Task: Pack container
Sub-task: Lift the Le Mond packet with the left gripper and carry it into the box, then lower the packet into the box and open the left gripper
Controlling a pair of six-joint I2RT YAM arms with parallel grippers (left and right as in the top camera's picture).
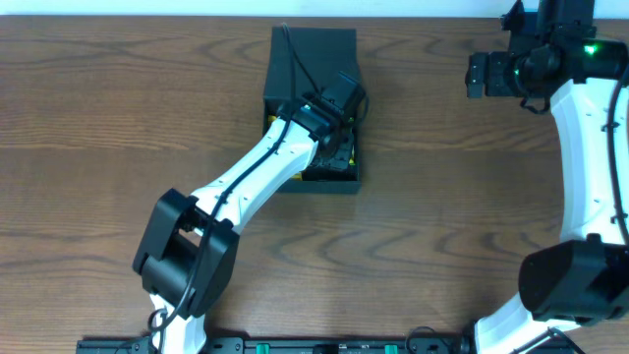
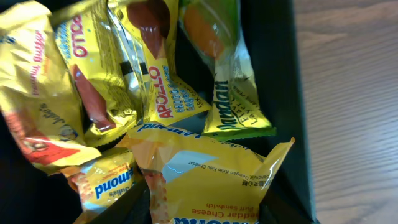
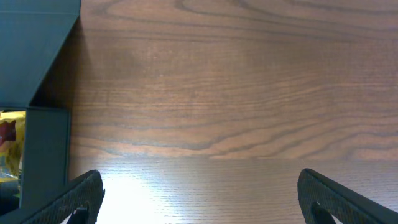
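Now your left gripper [image 2: 208, 208] seems to hold a yellow packet [image 2: 205, 168] inside the container [image 1: 334, 185]; drop it. Your right gripper [image 3: 205, 199] is wide.

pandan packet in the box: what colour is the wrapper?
Bright green Pandan packet, with an orange shape printed near its top. Clearest in the left wrist view.

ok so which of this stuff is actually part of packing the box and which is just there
Part of the job: container, lid open; cheese sandwich packet in the left pincer; other snack packets inside.
Just there: right pincer, open above the wooden table.
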